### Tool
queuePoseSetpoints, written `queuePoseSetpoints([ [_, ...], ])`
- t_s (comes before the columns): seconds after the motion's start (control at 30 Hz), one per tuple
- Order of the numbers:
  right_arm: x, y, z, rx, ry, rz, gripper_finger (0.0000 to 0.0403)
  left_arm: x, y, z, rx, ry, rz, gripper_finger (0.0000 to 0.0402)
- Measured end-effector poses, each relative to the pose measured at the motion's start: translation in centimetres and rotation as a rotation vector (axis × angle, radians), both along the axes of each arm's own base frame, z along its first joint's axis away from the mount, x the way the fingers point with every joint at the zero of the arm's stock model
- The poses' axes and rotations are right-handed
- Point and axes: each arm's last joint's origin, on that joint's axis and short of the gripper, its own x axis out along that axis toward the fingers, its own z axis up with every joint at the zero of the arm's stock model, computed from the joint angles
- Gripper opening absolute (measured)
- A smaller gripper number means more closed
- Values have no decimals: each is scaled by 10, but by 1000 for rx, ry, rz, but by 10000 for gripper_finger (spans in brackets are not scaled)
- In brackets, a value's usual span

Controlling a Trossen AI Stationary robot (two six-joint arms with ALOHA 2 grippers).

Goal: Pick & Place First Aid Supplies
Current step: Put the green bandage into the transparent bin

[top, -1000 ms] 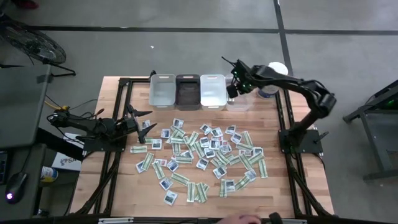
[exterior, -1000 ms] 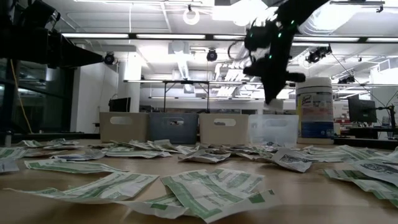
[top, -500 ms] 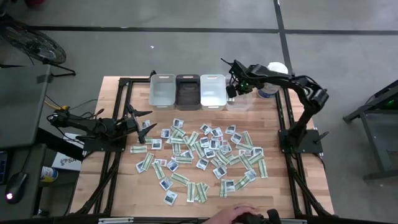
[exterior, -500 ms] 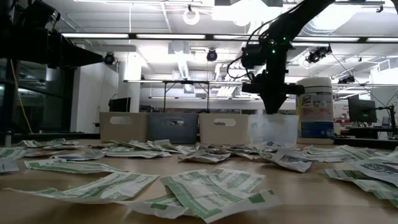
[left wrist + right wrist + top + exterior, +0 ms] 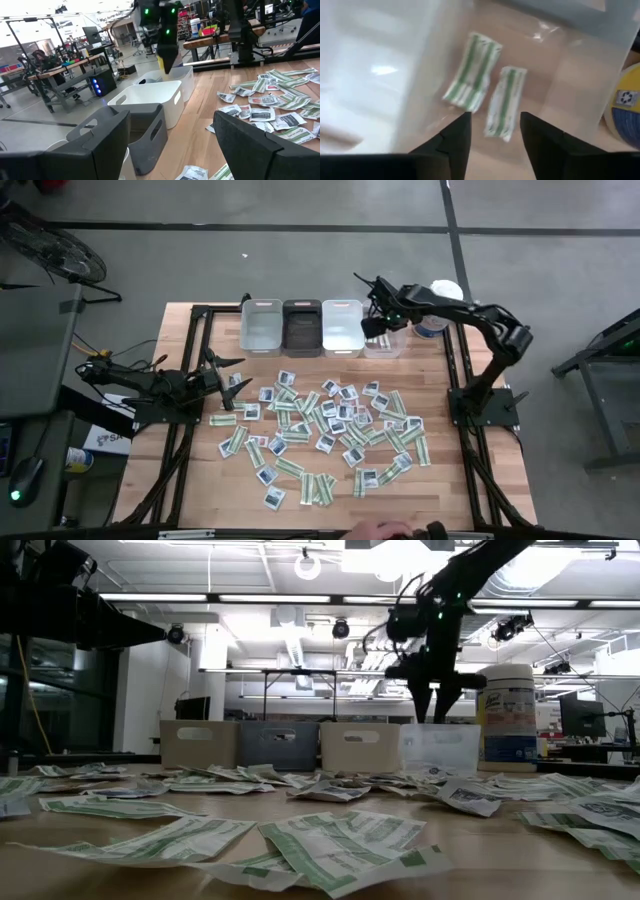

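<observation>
Right wrist view: right pincer [image 5: 492,131], fingers apart, empty above clear bin [image 5: 580,65]; release step done. Next: fetch another packet [image 5: 283,378].

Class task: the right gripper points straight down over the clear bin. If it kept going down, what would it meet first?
Probably the green-striped packets on the clear bin's floor, right under the open right gripper; depth is unclear.

Matt pale wood on the desk [image 5: 445,480] — thin paper packets [image 5: 330,425], lightly creased; clear glossy plastic bin [image 5: 570,70], smooth-walled.
</observation>
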Motion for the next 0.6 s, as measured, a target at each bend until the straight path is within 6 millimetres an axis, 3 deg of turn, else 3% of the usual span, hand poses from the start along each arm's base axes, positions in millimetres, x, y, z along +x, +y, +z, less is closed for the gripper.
queuePoseSetpoints([
  [0.27,-17,43,32,68,6,61,166,0,0,0,0,0,0,280],
  [0.43,-26,74,20,163,-14,83,153,0,0,0,0,-1,-1,280],
  [0.6,-39,106,-6,223,6,50,145,0,0,0,0,0,0,280],
])
